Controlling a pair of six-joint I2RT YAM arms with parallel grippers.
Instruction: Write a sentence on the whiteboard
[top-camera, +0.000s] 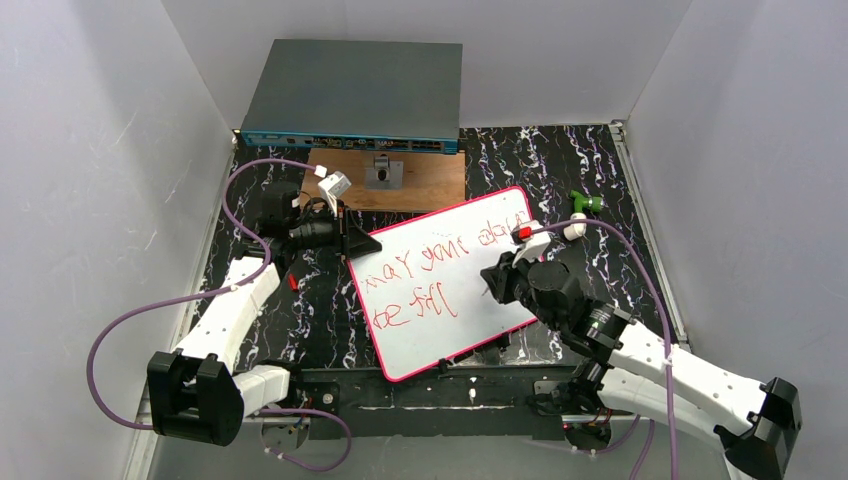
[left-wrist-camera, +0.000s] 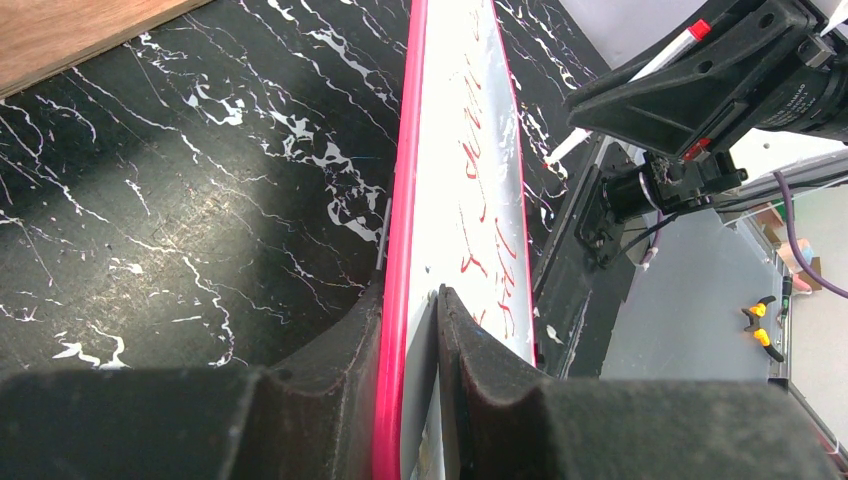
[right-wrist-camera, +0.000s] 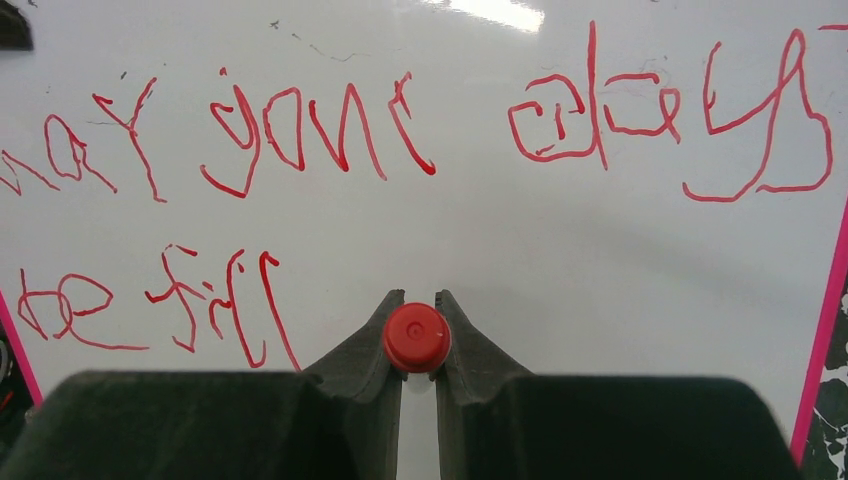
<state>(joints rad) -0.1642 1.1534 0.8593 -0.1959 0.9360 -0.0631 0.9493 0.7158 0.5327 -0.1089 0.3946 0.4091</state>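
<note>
On the black marbled counter (top-camera: 300, 330), the pink-rimmed white whiteboard (top-camera: 450, 330) is pinched at its edge by the left end effector (left-wrist-camera: 410, 295), and a red-capped marker (right-wrist-camera: 417, 337) is clamped in the right end effector (right-wrist-camera: 419, 296). Further letters are judged needed on the second line of the red scrawled sentence (right-wrist-camera: 300, 130).

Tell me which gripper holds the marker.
The right gripper, closed on the red-capped marker; the left gripper instead clamps the pink-red edge of the whiteboard.

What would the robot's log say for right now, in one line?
left gripper: clamped on whiteboard edge | right gripper: holding marker over whiteboard | sentence: two red lines written
</note>
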